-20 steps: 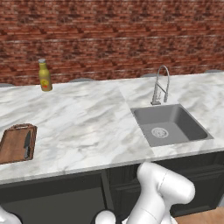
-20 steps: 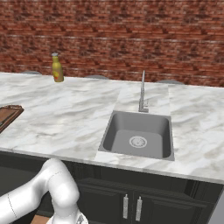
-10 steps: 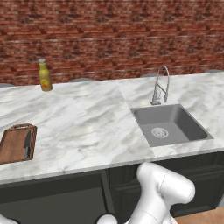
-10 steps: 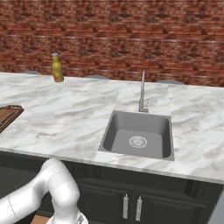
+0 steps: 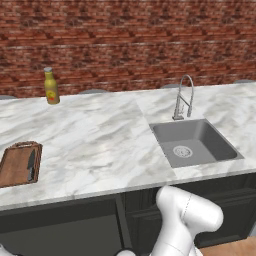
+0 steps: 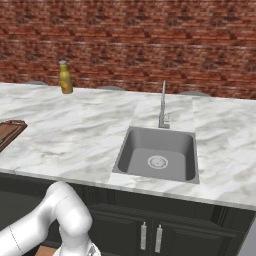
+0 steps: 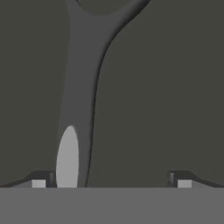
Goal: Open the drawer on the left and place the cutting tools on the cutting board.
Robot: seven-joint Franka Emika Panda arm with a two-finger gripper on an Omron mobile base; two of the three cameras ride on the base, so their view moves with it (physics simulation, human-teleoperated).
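while pincer (image 7: 111, 183) gapes wide, grey tool (image 7: 76, 109) lies near left fingertip (image 7: 42, 179).

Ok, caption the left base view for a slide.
Knife on the cutting board at the marble counter's left end; sink right.

The cutting board (image 5: 19, 164) runs off the left edge of the left base view, and in the right base view just its corner (image 6: 10, 132) peeks in. A dark knife (image 5: 31, 165) lies on it, too small to see well. The hand view shows a blurry grey shape (image 7: 83, 87) that is hard to name.
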